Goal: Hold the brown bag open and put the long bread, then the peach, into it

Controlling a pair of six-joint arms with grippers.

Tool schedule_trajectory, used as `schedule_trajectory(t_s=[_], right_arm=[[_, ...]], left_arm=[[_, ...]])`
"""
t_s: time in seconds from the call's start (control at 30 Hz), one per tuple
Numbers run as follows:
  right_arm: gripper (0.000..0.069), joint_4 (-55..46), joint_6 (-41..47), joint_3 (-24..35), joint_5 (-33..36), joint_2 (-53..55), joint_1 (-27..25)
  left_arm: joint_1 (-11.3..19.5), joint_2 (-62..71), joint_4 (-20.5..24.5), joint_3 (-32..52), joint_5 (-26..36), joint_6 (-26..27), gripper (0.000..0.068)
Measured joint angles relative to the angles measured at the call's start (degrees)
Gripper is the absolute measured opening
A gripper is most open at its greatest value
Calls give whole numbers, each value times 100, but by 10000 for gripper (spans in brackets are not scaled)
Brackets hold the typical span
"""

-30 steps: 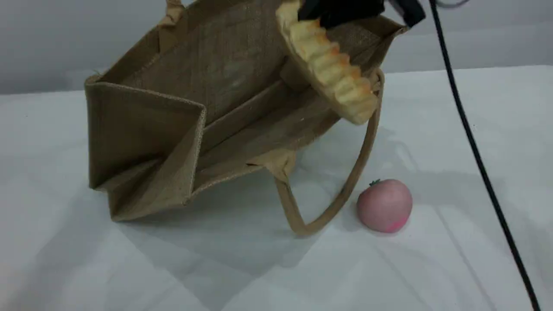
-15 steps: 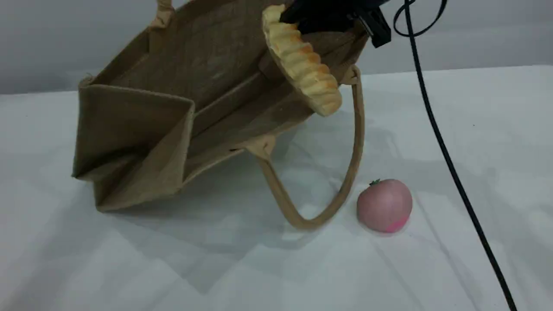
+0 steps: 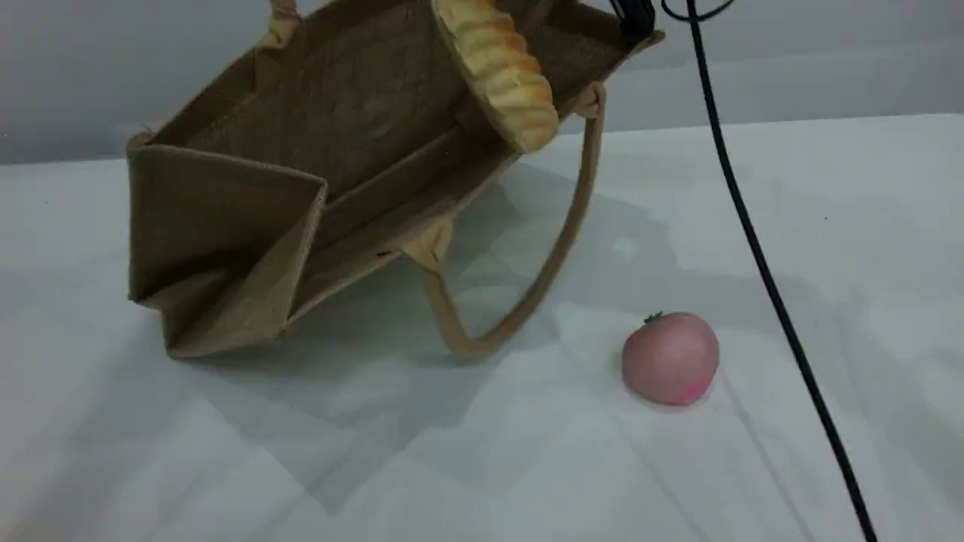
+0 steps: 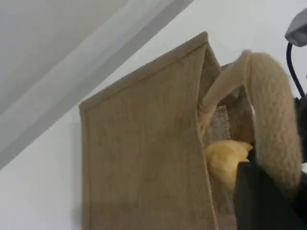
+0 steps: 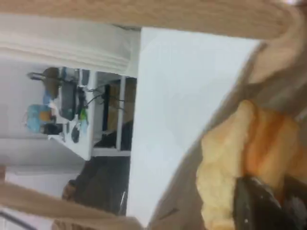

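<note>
The left claw point(image 4: 268, 191) is gripping the bag point(image 3: 301, 173) by its handle point(image 4: 271, 120), the right claw point(image 5: 261, 203) is clamping the bread point(image 3: 497, 68) at the bag's mouth, not dropped, and the peach point(image 3: 670, 360) is waiting on the table point(image 3: 753, 467) right of the bag.

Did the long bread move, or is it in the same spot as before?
Yes. The long bread moved left and up, farther from the peach, which stayed put on the table, and deeper into the mouth of the brown bag.

brown bag point(image 3: 226, 218): khaki-brown weave, tan handles
long bread point(image 3: 497, 68): golden-orange, pale ridged stripes
peach point(image 3: 670, 359): dusty pink, green stem
table point(image 3: 527, 467): white
cable point(image 3: 761, 263): black
</note>
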Motion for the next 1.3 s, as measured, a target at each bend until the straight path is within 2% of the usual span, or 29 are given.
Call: schedule_trajectory(t_s=[0.23, 0.43, 0.63, 0.87, 1.07, 1.2, 1.3], right_arm=[[41, -120, 0, -36, 246, -5, 0], [41, -832, 44, -36, 496, -5, 0], [41, -1067, 84, -36, 149, -5, 0], [41, -1021, -169, -36, -639, 8, 0], [47, -1015, -354, -36, -958, 198, 61], [104, -899, -618, -36, -927, 287, 219], [226, -616, -958, -36, -887, 275, 279]], left_arm=[[0, 0, 0, 0, 0, 5, 92], [0, 0, 27, 0, 0, -2, 92], [0, 0, 7, 0, 0, -2, 92], [0, 0, 2, 0, 0, 4, 92], [0, 0, 2, 0, 0, 4, 92], [0, 0, -3, 0, 0, 4, 92], [0, 0, -3, 0, 0, 4, 92]])
